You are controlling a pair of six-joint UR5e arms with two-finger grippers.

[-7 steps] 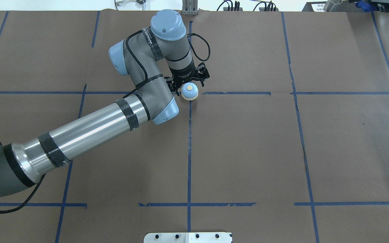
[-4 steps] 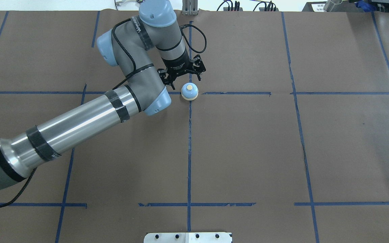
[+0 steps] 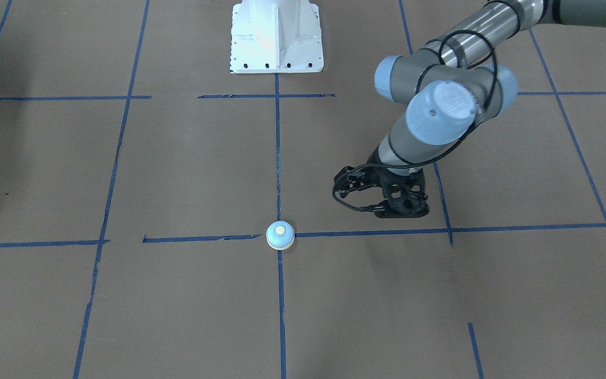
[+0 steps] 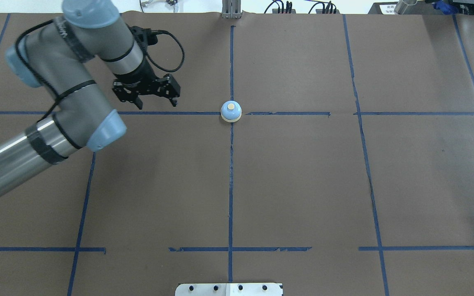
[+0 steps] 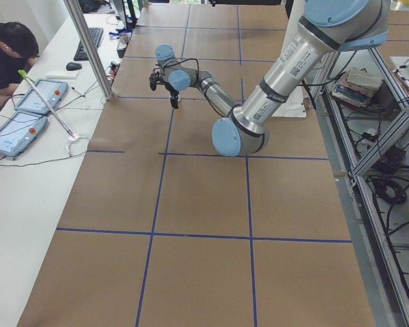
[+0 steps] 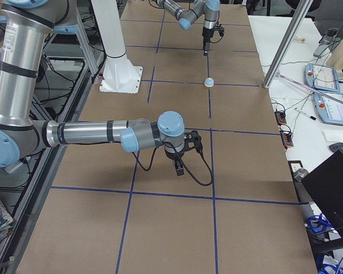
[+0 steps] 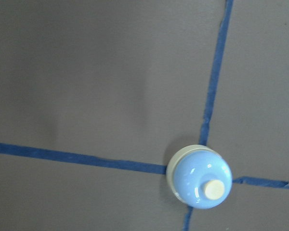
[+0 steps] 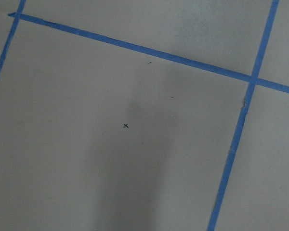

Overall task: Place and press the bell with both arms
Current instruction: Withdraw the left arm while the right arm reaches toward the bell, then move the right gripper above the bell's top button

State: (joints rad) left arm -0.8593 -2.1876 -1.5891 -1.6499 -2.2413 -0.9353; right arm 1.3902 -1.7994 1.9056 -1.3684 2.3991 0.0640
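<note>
A: Overhead view, upper left. The left gripper [image 4: 156, 102] hangs above the table [image 4: 303, 185], jaws spread wide, nothing between them.

B: And the bell?

A: Upper centre. The bell [image 4: 231, 112] sits upright on the crossing of the blue tape lines [image 4: 286, 113], cream button [image 4: 231, 106] up, well apart from that gripper. The left wrist view has it at lower right of frame, nothing touching it.

B: So placing reads as done?

A: My judgement, yes. Pressing is what's left, likely work for the right arm [image 6: 86, 132].

B: Where's its gripper?

A: Not in the overhead. It shows only in the side view from the robot's right: the right gripper [image 6: 179, 165] at centre frame, high over the table, with the bell far off toward the top. Open or closed, I cannot tell. Its wrist view shows only table and tape.

B: Next move?

A: Carry it to the bell, line up above the button, come straight down. The bell looks small and light, so an off-centre push could slide or tip it.
</note>
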